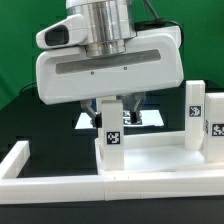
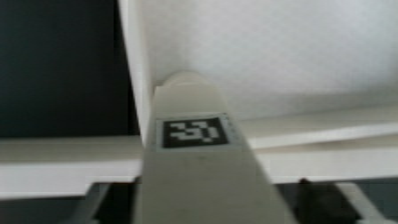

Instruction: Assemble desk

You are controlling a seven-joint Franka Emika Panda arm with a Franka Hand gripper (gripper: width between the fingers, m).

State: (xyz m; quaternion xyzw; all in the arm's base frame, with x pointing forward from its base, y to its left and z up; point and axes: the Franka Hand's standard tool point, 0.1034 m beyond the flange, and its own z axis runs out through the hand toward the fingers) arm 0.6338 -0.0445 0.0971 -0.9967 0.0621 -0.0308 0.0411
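My gripper (image 1: 113,114) is closing on a short square white leg (image 1: 113,140) with a black tag and the leg stands upright. The leg's lower end is at the desk top (image 1: 152,160) near that top's corner toward the exterior view's left. I cannot tell whether it sits in a socket. Two more tagged legs (image 1: 194,102) (image 1: 214,126) stand upright at the desk top's side toward the exterior view's right. In the wrist view this leg (image 2: 199,150) runs out from between the dark fingers (image 2: 125,198) of the gripper (image 2: 205,206) to the white desk top (image 2: 267,50).
A long white fence bar (image 1: 110,190) runs along the front, and another bar (image 1: 15,160) runs along the exterior view's left. The marker board (image 1: 150,118) lies on the black table (image 1: 40,125) behind the gripper. A green wall stands at the back.
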